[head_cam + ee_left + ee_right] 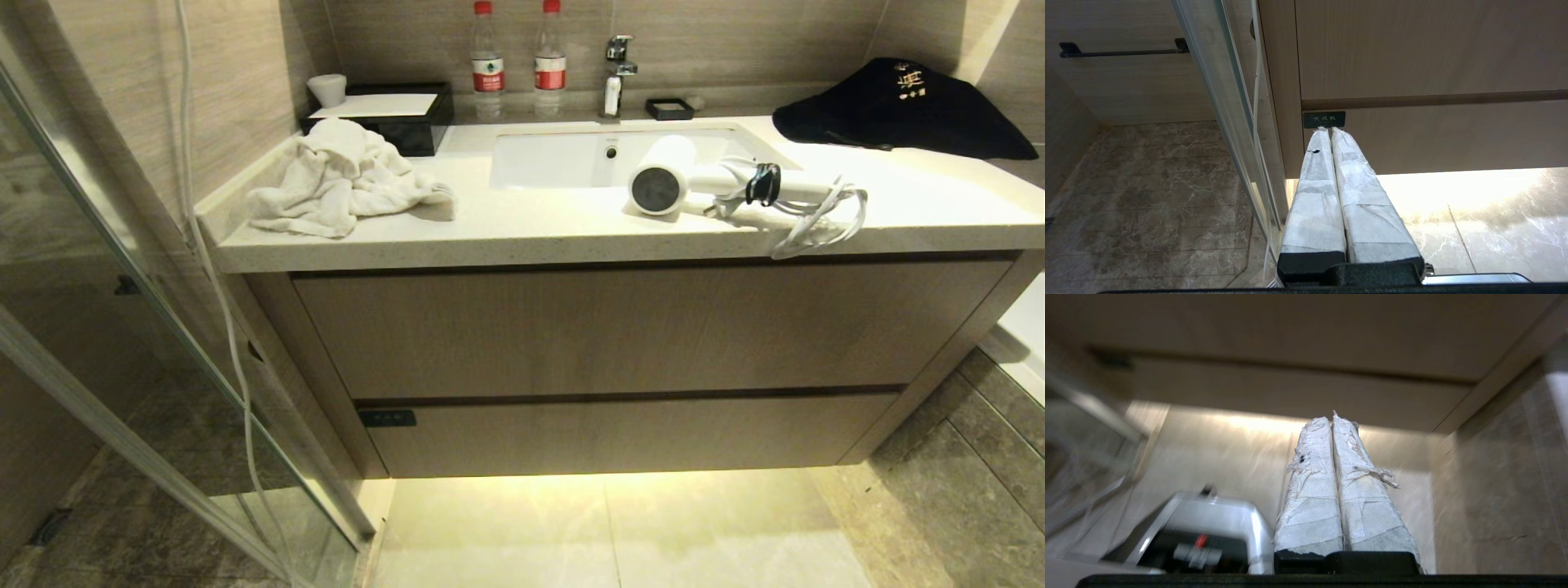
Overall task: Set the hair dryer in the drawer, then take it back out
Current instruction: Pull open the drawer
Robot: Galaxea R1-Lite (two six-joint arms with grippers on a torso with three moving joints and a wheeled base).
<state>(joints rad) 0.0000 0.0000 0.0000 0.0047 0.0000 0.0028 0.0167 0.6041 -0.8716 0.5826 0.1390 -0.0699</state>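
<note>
- Your hair dryer (663, 181) lies on its side on the pale countertop (531, 233), just in front of the sink (563, 155), its dark round end facing you and the handle running toward your right
- Its white cord (816, 216) is bundled by a black strap (763, 184) and loops close to the counter's front edge
- The drawer (620, 433) you want is the lower, shallower wood-grain front with the small black label (387, 418) at its left end; it sits fully closed under the taller front (645, 327)
- Neither arm shows in your head view
- Your left gripper (1329, 130) has its white-wrapped fingers (1316, 192) pressed together with nothing between them; in the left wrist view the tips line up just under the drawer's label, though you cannot tell whether they touch it
- Your right gripper (1331, 420) also has its wrapped fingers (1312, 498) closed on nothing, aimed at the lit floor (1229, 457) beneath the cabinet, well apart from the drawer front; that view is blurred
- A crumpled white towel (343, 180) lies on the left of the counter, a black tray (392, 114) behind it, two water bottles (518, 57) by the tap (616, 73), and a dark cloth (898, 110) at the far right
</note>
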